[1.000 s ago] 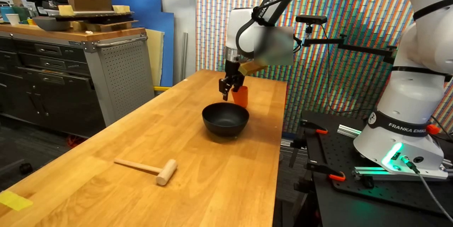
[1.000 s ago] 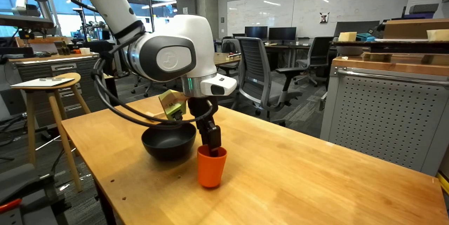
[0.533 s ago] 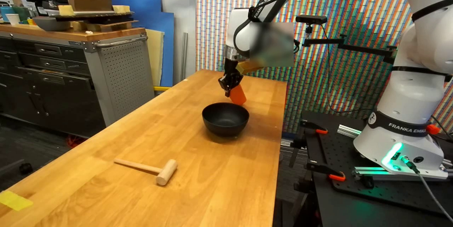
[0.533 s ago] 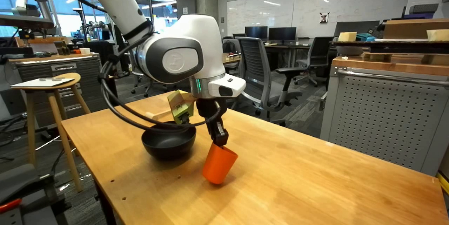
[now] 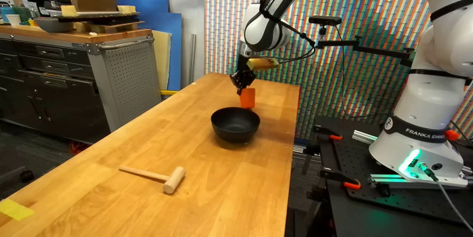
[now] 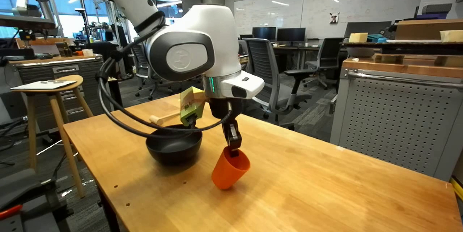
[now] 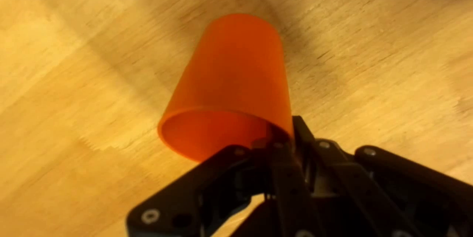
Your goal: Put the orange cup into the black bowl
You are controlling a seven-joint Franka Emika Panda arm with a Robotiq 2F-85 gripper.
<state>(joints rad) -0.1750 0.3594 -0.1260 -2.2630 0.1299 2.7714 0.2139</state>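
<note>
The orange cup (image 6: 228,172) hangs tilted from my gripper (image 6: 234,150), its mouth leaning up to the right in an exterior view. In the wrist view one finger reaches inside the cup (image 7: 236,71) and the other lies against its outer wall, so the gripper (image 7: 292,133) is shut on the rim. The base seems just off the table; the gap is hard to judge. Beside it stands the black bowl (image 5: 235,125), upright and with nothing visible inside. An exterior view shows the cup (image 5: 247,98) just behind that bowl.
A wooden mallet (image 5: 174,180) lies on the wooden table (image 5: 221,192), on the bowl's far side from the cup. A strip of yellow tape (image 5: 15,209) marks a table corner. The arm's black cable (image 6: 144,120) loops across the bowl in an exterior view.
The jaws have closed on the cup's wall. The cup has gone from upright to tilted and risen a little with the gripper, away from the bowl.
</note>
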